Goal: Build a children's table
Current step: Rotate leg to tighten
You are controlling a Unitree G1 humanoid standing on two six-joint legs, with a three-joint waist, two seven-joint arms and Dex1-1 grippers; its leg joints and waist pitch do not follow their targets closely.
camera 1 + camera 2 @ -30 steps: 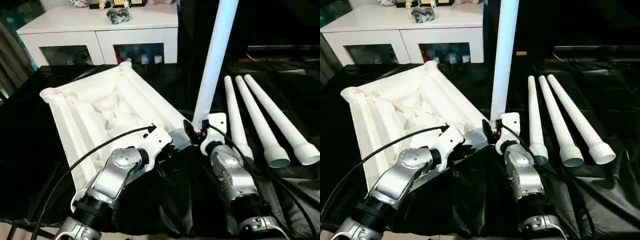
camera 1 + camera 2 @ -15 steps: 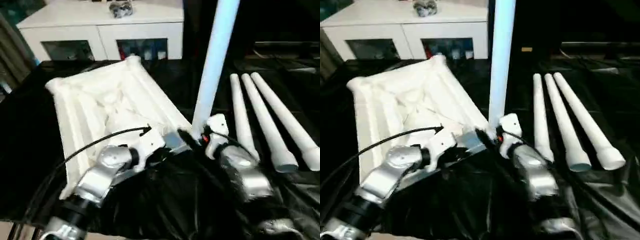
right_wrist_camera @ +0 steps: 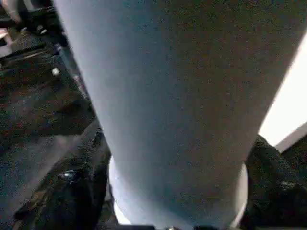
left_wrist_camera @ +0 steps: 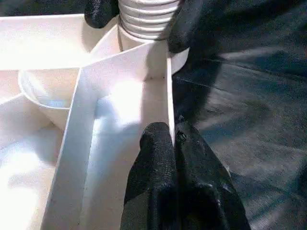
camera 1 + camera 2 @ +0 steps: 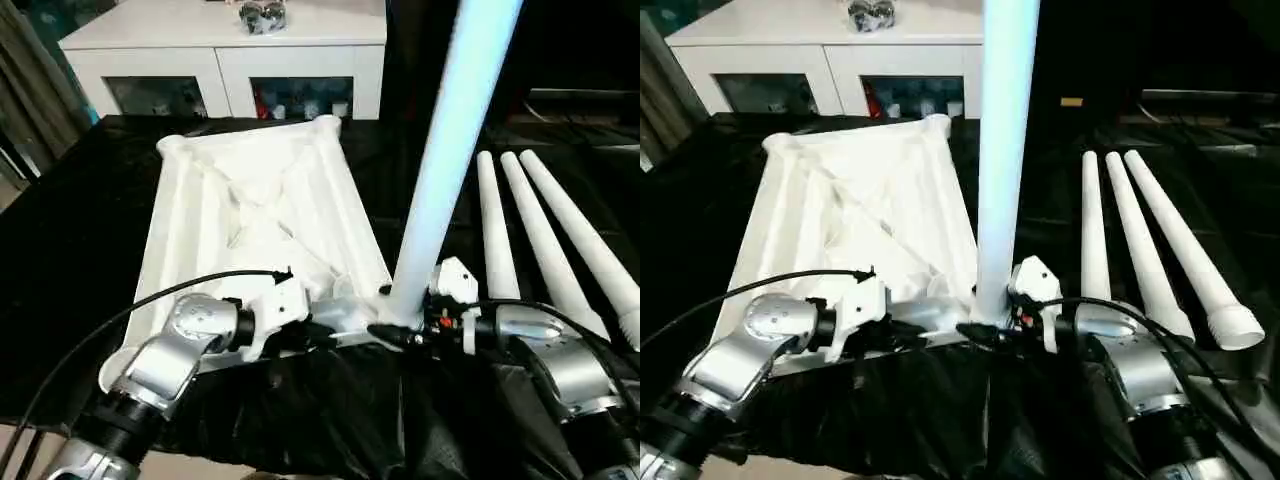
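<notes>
Already one leg (image 5: 1002,150) stands in the tabletop's (image 5: 855,210) near corner socket, right gripper (image 5: 985,325) clasping its base. Left gripper (image 4: 172,143) pinches the tabletop rim shut. Three legs (image 5: 1140,250) lie beside it, unfitted.

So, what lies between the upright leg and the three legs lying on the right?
In the left eye view, only bare black cloth lies between the upright leg and the three lying legs; lower down, the right gripper's white wrist housing sits there.
</notes>
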